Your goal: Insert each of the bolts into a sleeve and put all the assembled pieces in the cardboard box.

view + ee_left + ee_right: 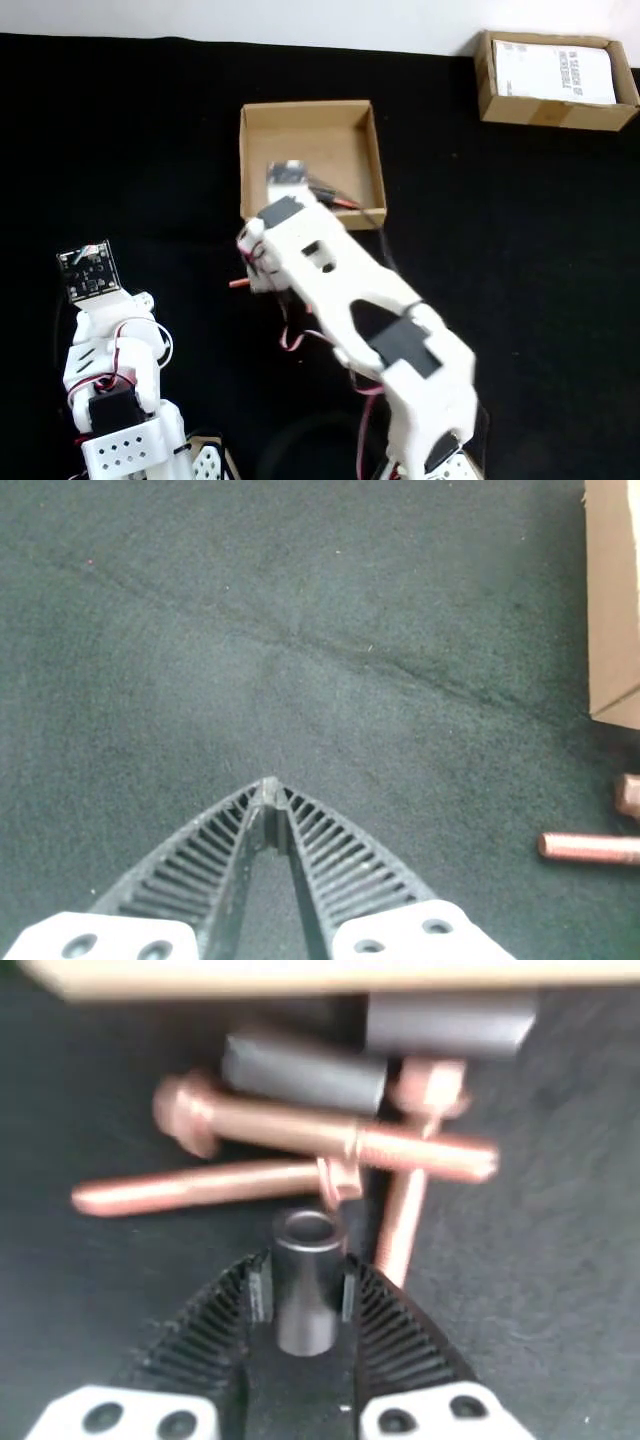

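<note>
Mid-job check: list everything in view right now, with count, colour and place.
bolts: three, copper, lying crossed on the table beside the cardboard box.
loose sleeves: two, dark grey, lying by the bolt heads near the box wall.
held sleeve: one, dark grey, upright between the right gripper's fingers.
cardboard box: one, brown, open, mid-table.
second box: one, brown, far right corner of the table, holding a white sheet.
table: one, black cloth.
left gripper: shut, over bare cloth.
right gripper: shut on the held sleeve, just short of the bolts.
</note>
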Robot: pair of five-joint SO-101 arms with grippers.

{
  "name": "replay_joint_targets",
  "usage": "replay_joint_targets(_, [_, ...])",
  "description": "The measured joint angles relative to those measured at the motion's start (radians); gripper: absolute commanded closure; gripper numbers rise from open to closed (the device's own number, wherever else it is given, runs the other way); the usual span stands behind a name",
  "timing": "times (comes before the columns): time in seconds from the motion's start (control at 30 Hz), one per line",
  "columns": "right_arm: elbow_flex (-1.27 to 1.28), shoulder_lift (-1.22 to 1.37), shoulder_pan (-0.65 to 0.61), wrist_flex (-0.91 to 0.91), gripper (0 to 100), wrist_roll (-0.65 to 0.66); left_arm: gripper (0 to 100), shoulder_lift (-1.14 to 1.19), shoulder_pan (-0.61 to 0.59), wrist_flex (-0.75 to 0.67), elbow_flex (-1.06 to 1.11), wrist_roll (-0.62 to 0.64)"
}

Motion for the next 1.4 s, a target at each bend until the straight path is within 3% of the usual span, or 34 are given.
replay_joint_targets(0.2, [0.002,-0.338,0.041,0.058,99.2,0.100,99,0.000,0.000,0.000,0.000,0.000])
replay_joint_targets(0.47, [0.006,-0.721,0.107,0.319,99.2,0.114,99,0.000,0.000,0.028,0.000,0.000])
replay_joint_targets(0.6, [0.008,-0.867,0.281,0.411,99.2,0.114,99,0.000,0.000,0.135,0.000,-0.080])
replay_joint_targets(0.8, [0.104,-1.089,0.608,0.474,99.2,0.195,99,0.000,0.000,0.216,-0.006,-0.404])
replay_joint_targets(1.0, [0.474,-1.435,0.868,0.476,99.1,0.325,99,0.011,0.032,0.285,-0.101,-0.459])
replay_joint_targets(1.17, [0.781,-1.771,0.991,0.397,99.1,0.387,99,0.192,0.149,0.288,-0.258,-0.563])
replay_joint_targets(1.3, [0.959,-2.027,1.060,0.298,99.1,0.427,99,0.491,0.250,0.334,-0.477,-0.588])
replay_joint_targets(1.4, [1.045,-2.082,1.100,0.276,99.1,0.433,99,0.764,0.334,0.417,-0.678,-0.591])
